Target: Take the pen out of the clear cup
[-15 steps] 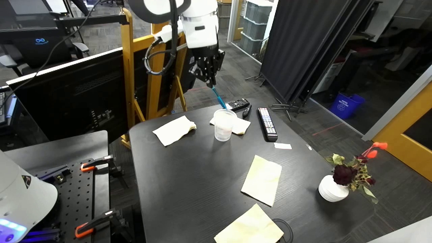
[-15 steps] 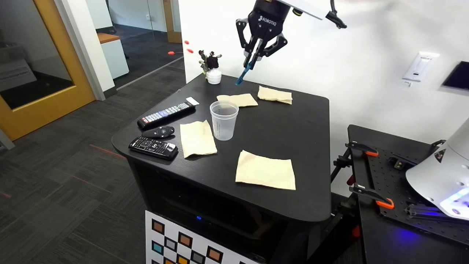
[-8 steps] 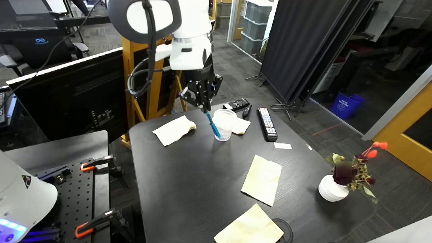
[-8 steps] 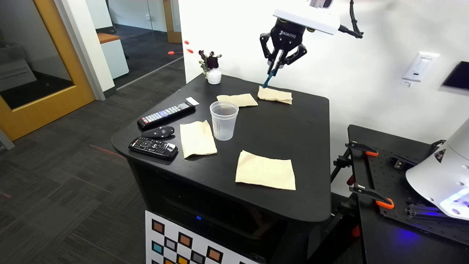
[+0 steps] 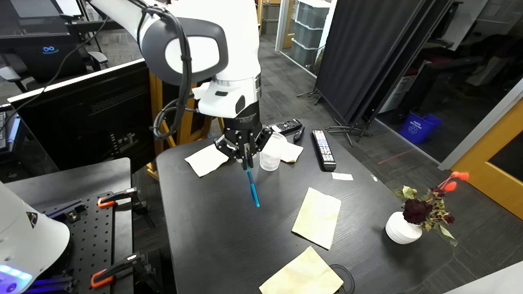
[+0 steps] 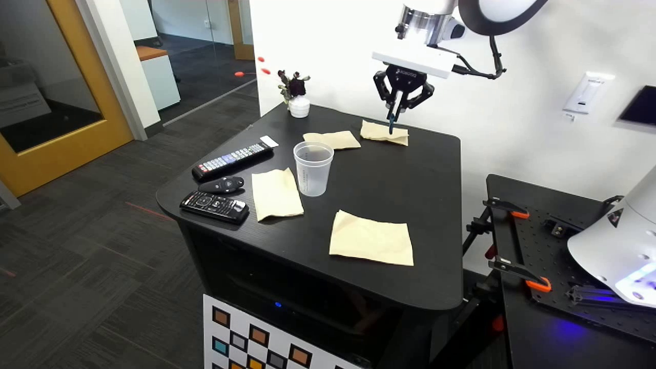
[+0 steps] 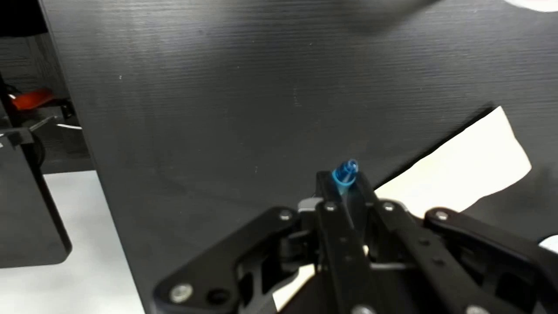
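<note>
Blue pen hangs in the air above the dark table, out of the clear cup and apart from it, on the side toward the robot base. The gripper has its jaws clenched on the pen and hides the upper part of it. In an exterior view the gripper also covers a bit of the cup's rim, and the white arm above runs out of sight at the top.

In an exterior view the pen looks short and dark against a folded napkin well apart from the cup, and I have to look hard to find it. The wrist view gives just an end of the pen, poking out between the jaws, plus a white shape cut off at the top corner that I can't name.

Both exterior views show the cup upright; a creased napkin lies just beside it, and whether they touch I can't tell. Black remotes sit past the cup, away from the base, close to the table's edge. A broad stretch of tabletop runs from the cup to the base-side edge, with a flat napkin on it. The flower pot stands well apart from the cup.
</note>
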Robot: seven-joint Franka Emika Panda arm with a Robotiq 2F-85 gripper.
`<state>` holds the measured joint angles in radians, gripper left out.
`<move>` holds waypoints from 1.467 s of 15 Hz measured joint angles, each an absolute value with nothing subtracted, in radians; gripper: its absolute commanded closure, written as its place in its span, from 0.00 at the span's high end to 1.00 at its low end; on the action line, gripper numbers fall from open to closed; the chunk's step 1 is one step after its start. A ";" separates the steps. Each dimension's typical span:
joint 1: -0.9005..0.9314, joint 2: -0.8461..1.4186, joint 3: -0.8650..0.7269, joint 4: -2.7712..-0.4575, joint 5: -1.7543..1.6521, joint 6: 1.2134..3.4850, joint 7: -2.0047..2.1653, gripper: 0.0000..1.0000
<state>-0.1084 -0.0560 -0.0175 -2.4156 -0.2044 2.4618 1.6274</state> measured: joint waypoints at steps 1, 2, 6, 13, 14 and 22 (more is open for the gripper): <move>-0.109 -0.039 -0.023 -2.414 -0.223 2.462 1.665 0.03; -0.109 -0.022 -0.027 -2.410 -0.242 2.462 1.705 0.03; -0.106 0.059 -0.048 -2.380 -0.343 2.459 1.884 0.03; -0.063 0.191 -0.101 -2.293 -0.418 2.421 2.085 0.45; -0.055 0.203 -0.106 -2.282 -0.418 2.411 2.092 0.53; -0.013 0.227 -0.129 -2.238 -0.418 2.378 2.112 1.00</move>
<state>-0.0127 0.2275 -0.1285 -2.2382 -0.4180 2.3783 2.1123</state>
